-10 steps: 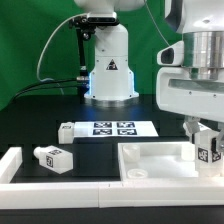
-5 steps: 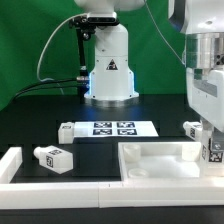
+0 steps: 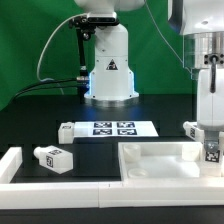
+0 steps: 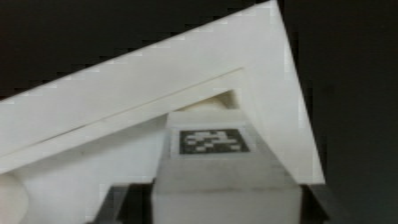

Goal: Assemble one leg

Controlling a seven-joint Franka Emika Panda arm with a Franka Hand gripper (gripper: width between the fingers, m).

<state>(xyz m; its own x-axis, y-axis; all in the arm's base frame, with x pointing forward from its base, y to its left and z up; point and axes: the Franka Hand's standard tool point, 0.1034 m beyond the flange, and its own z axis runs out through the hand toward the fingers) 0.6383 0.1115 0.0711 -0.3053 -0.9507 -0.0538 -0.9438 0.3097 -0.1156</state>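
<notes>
Hanging at the exterior view's right edge, the claw (image 3: 212, 140) is down over the white panel (image 3: 160, 158), with a tagged leg (image 3: 213, 152) pinched between its fingers (the wrist view shows the leg's tag (image 4: 215, 141) sitting right between the two dark fingertips (image 4: 118, 204), so it's closed on that peg). The held leg looks upright, its lower end down at the panel's raised rim near the corner; can't tell if it's actually touching the panel surface.

Just behind the claw, another leg (image 3: 189, 129) lies on the black desk (image 3: 40, 125). Further toward the exterior view's left, the marker board (image 3: 117, 128) sits flat on the desk, with a third leg (image 3: 66, 131) lying right at its left end. A fourth leg (image 3: 50, 158) lies near the front, beside the white L-shaped rail (image 3: 12, 162) at the exterior view's left. The robot's base (image 3: 110, 70) stands at the back against the green backdrop (image 3: 35, 40).
</notes>
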